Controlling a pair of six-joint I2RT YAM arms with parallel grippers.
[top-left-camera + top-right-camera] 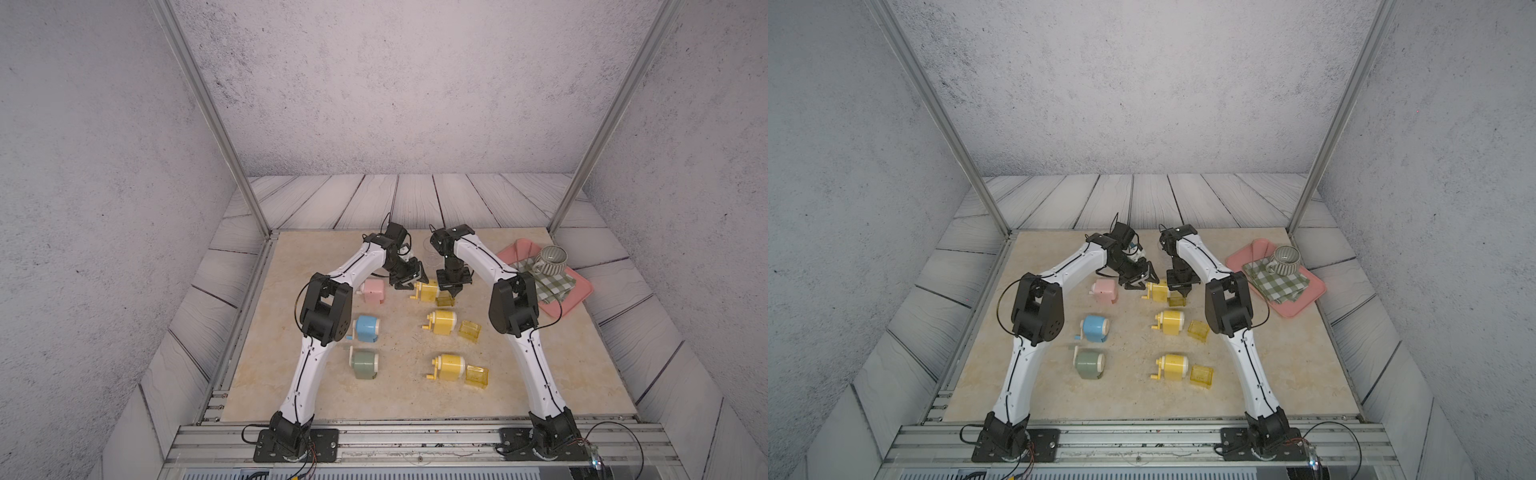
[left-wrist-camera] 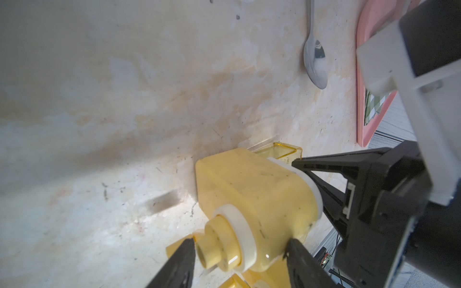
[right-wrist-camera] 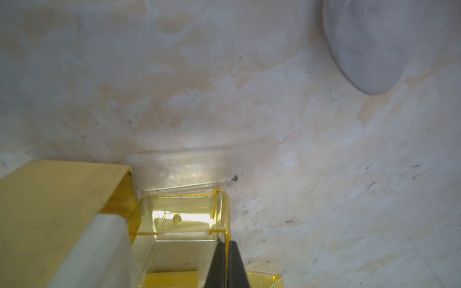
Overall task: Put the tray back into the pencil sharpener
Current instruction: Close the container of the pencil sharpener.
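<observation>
The far yellow pencil sharpener [image 1: 428, 291] [image 1: 1158, 291] stands on the beige mat. My left gripper [image 2: 239, 245] is shut on the sharpener [image 2: 254, 197], one finger by its crank hub and one against its body. The clear yellow tray [image 3: 182, 217] [image 1: 444, 300] lies at the sharpener's [image 3: 50, 199] open end, touching it and still mostly outside. My right gripper [image 3: 228, 243] [image 1: 454, 293] is shut on the tray's side wall, which shows pinched between the two black fingers. In the left wrist view only a corner of the tray [image 2: 284, 152] shows past the sharpener.
Two more yellow sharpeners [image 1: 442, 322] [image 1: 449, 365] stand nearer, each with a loose yellow tray [image 1: 469, 331] [image 1: 476, 376] beside it. Pink [image 1: 373, 291], blue [image 1: 368, 328] and green [image 1: 365, 363] sharpeners stand to the left. A pink platter [image 1: 582, 291] with cloth and mug [image 1: 549, 259] sits right; a spoon [image 2: 315, 62] lies nearby.
</observation>
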